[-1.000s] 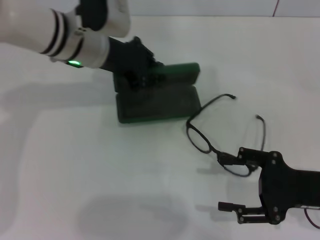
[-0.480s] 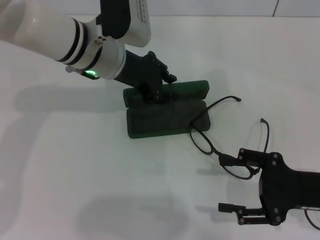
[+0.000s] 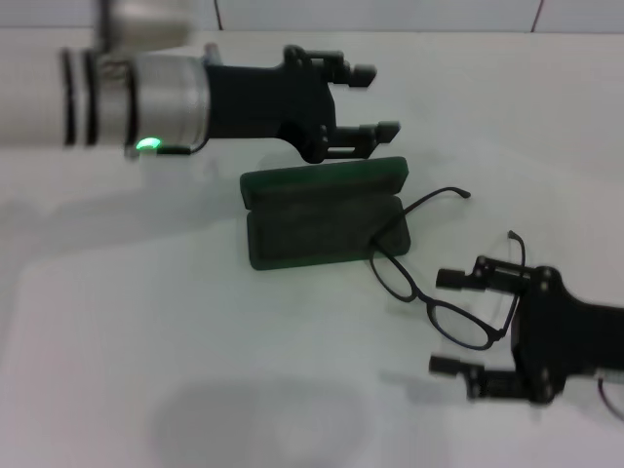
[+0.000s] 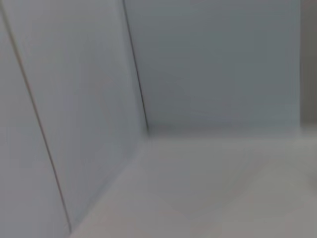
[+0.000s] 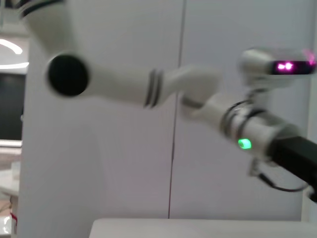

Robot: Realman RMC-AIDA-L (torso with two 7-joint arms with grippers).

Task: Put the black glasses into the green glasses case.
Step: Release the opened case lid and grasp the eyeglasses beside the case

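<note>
The green glasses case (image 3: 322, 213) lies open on the white table, lid hinged back, dark lining up. The black glasses (image 3: 439, 278) lie unfolded on the table to its right, one temple touching the case's right end. My left gripper (image 3: 375, 99) is open and empty, raised above the case's far edge. My right gripper (image 3: 447, 322) is open, raised above the table beside the near lens of the glasses, not holding them. The wrist views show neither the case nor the glasses.
The white table (image 3: 146, 341) stretches to the left and front of the case. A wall stands behind the table. The right wrist view shows my left arm (image 5: 163, 89) in front of that wall.
My left gripper has let go of the case lid, lifted up and away and turned level. My right gripper has shifted so that its open fingers hover above the table beside the glasses' near lens.
</note>
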